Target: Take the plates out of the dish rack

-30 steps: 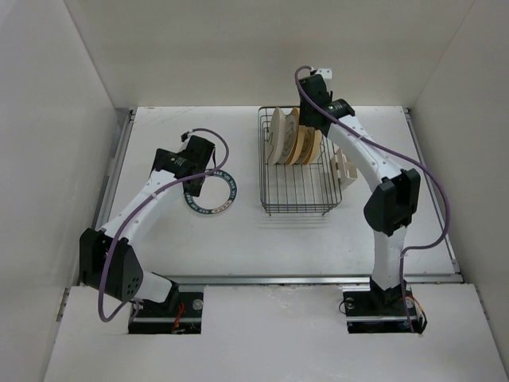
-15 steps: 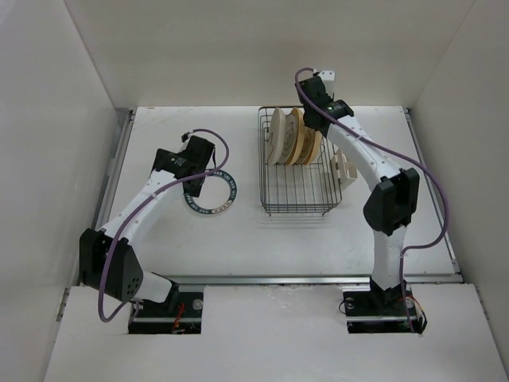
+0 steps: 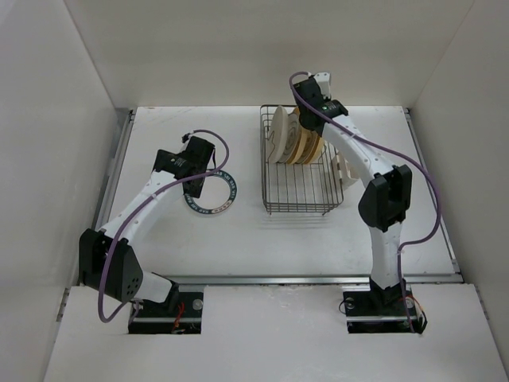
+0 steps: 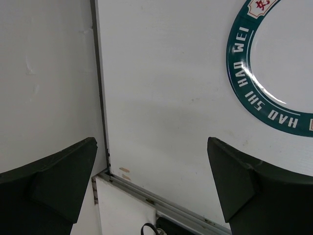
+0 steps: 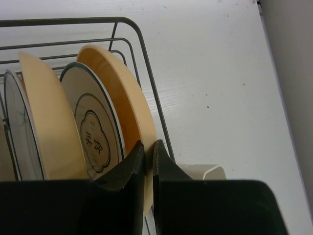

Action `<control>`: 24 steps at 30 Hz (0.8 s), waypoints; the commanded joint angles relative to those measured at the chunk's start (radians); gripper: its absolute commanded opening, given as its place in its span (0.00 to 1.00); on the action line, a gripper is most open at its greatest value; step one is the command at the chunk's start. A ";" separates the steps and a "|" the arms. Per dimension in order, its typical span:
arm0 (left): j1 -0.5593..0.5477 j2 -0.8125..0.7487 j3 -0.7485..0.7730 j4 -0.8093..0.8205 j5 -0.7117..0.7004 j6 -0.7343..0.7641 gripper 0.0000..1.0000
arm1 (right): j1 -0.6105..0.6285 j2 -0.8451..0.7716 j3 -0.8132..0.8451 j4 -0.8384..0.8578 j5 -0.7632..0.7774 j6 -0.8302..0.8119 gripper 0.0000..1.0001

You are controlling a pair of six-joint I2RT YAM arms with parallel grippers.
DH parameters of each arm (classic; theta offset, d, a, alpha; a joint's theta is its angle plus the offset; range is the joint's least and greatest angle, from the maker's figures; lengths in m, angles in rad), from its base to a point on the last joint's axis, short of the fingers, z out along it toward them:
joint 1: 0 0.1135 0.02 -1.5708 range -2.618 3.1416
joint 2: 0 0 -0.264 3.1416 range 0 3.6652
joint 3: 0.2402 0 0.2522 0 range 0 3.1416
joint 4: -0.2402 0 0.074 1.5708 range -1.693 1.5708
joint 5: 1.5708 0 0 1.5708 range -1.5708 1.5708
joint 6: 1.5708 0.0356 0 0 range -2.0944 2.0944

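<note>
The wire dish rack (image 3: 302, 187) stands right of the table's middle. In the right wrist view, two yellow plates (image 5: 49, 122) and two white dark-rimmed plates (image 5: 93, 129) stand upright between the rack's wires (image 5: 156, 103). My right gripper (image 5: 148, 152) is shut on the rim of the rightmost yellow plate (image 5: 129, 107); from above it (image 3: 312, 107) is over the rack's back end. Another white plate with a green lettered ring (image 3: 211, 193) lies flat on the table and also shows in the left wrist view (image 4: 274, 73). My left gripper (image 4: 151, 181) is open and empty beside it.
A white plastic caddy (image 3: 343, 167) hangs on the rack's right side, just past my right fingers (image 5: 205, 171). White walls enclose the table at the back and both sides. The table's left edge strip (image 4: 100, 98) runs to the left of my left gripper.
My right gripper has shifted a little and closed on the yellow plate's rim, and the rack has nudged slightly. The left arm has not moved.
</note>
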 commanded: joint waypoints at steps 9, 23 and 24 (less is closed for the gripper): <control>0.002 -0.038 -0.013 0.024 -0.004 0.018 0.94 | 0.008 -0.051 0.100 0.026 0.334 -0.076 0.00; 0.002 -0.038 -0.004 0.042 -0.013 0.037 0.94 | 0.056 -0.098 0.078 0.226 0.543 -0.317 0.00; 0.002 -0.038 -0.004 0.042 -0.013 0.037 0.94 | 0.056 -0.117 0.060 0.260 0.534 -0.337 0.00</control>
